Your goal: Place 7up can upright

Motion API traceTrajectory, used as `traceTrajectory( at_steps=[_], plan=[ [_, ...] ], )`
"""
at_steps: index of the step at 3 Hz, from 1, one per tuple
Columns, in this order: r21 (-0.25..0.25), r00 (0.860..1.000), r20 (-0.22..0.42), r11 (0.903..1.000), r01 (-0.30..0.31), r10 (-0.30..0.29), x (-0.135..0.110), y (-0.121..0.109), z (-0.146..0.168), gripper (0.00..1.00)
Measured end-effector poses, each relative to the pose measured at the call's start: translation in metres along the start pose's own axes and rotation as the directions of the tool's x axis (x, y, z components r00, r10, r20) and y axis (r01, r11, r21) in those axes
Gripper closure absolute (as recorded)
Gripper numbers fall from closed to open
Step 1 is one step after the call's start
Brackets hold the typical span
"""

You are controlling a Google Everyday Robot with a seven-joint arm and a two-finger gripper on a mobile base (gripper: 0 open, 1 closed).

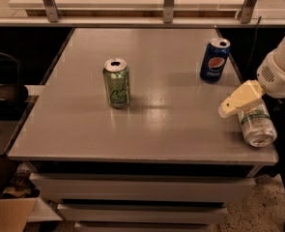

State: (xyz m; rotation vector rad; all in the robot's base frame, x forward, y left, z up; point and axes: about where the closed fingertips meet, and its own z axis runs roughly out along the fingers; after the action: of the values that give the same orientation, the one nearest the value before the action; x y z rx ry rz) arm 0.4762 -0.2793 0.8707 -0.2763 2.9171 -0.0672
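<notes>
Grey desk (147, 129) in dim warm light. The 7up can (258, 127) is lying on its side at the front right corner, one end facing the camera. The gripper (235, 103) sits right over the can's far end, and it's open, not clamped. A Pepsi can (214, 59) stands upright behind it, and a green can (117, 82) stands upright well off to the left.

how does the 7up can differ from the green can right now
Pose: the 7up can lies tipped, one end toward the camera; the green can stands upright. Place: the 7up can is at the front right corner of the table, by the gripper; the green can stands alone left of centre. Colour: the 7up can is pale silver, the green can green. Both are soda cans of like size.
</notes>
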Motion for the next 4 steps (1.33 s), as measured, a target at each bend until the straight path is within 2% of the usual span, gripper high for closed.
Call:
traceTrajectory(
  at_steps=[1, 2, 4],
  plan=[
    [0.007, 0.999, -0.018, 0.9992, -0.038, 0.038, -0.001, -0.006, 0.01, 0.0],
    [0.011, 0.998, -0.029, 0.9987, -0.049, 0.05, -0.002, -0.007, 0.017, 0.18],
    [0.011, 0.999, -0.046, 0.9996, -0.027, 0.027, -0.003, -0.005, 0.026, 0.64]
  ],
)
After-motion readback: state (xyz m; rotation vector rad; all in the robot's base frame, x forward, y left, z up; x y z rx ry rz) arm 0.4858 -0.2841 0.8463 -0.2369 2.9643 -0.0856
